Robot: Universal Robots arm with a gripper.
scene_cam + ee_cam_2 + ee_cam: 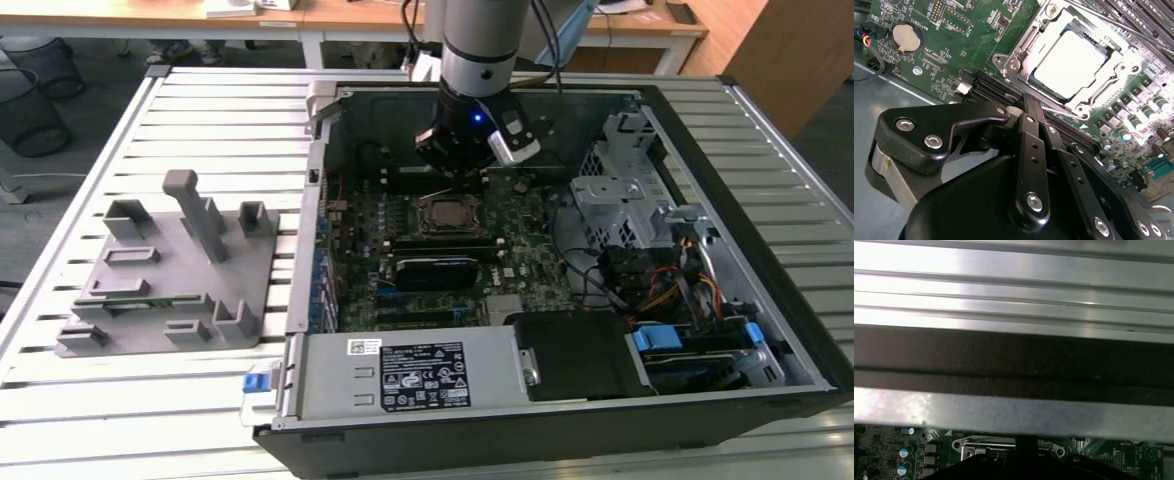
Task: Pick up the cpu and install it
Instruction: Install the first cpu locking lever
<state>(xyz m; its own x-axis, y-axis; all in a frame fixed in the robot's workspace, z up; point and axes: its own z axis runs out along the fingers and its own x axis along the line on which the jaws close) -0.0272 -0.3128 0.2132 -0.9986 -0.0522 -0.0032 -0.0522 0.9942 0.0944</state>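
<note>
A ribbed metal table [200, 110] carries an open computer case [561, 420] and, apart from it, a grey fixture block [174, 270]

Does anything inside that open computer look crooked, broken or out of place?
Nothing stands out. The cpu lies flat and square in its socket on the motherboard, with the metal frame around it. The gripper hangs beside the socket, not touching the chip.
</note>
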